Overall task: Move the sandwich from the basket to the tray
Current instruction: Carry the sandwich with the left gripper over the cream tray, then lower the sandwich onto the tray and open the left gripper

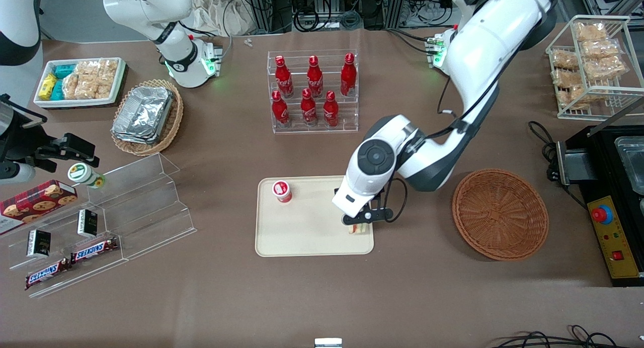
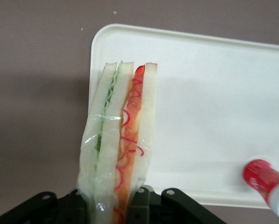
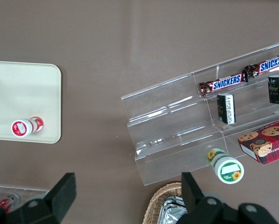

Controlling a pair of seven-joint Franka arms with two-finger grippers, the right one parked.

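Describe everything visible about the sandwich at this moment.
The sandwich is a clear-wrapped wedge of pale bread slices standing on edge, one filling layer green, the other red-orange. The gripper is shut on it, fingers pressing both faces, over the beige tray at its end nearest the empty reddish-brown basket. Whether it touches the tray is unclear.

The gripper (image 2: 115,205) clamps the wrapped sandwich (image 2: 118,140) over the tray's (image 2: 209,93) corner.

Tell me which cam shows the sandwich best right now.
Left wrist view: the sandwich is large in the frame, bread and red and green filling clear, held in the gripper over the tray edge. The front view shows only a sliver under the gripper. The right wrist view misses it.
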